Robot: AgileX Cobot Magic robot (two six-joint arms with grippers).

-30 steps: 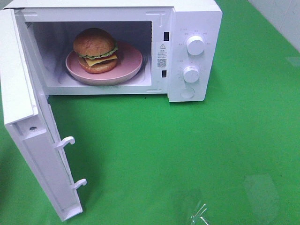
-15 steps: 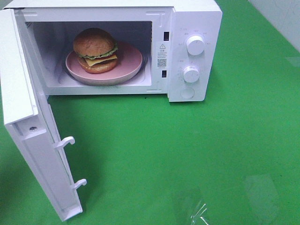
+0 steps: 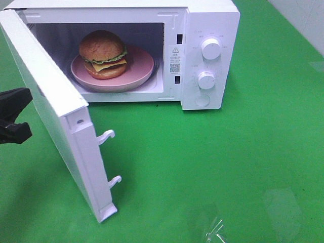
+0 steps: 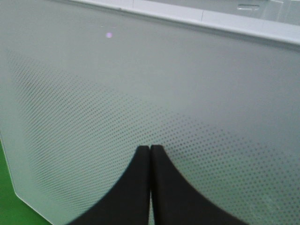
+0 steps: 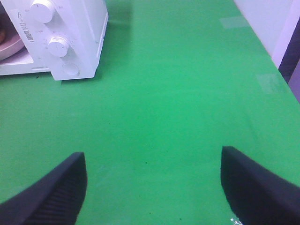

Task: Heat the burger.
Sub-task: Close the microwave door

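The burger (image 3: 103, 53) sits on a round pink plate (image 3: 142, 68) inside the white microwave (image 3: 210, 20). Its door (image 3: 61, 111) hangs partly open, angled toward the front. My left gripper (image 3: 26, 95) is shut, at the far left against the door's outer face. In the left wrist view the closed fingertips (image 4: 150, 150) press on the dotted door panel (image 4: 140, 84). My right gripper (image 5: 152, 187) is open and holds nothing, above green cloth to the right of the microwave (image 5: 79, 28). It is outside the high view.
Two knobs (image 3: 211, 48) (image 3: 206, 80) and a round button (image 3: 202, 100) are on the microwave's control panel. Two latch hooks (image 3: 107, 134) stick out of the door edge. A crumpled scrap of clear film (image 3: 215, 230) lies near the front edge of the green cloth.
The door has swung inward toward the microwave's opening. My left gripper has come into the high view at the far left, behind the door.
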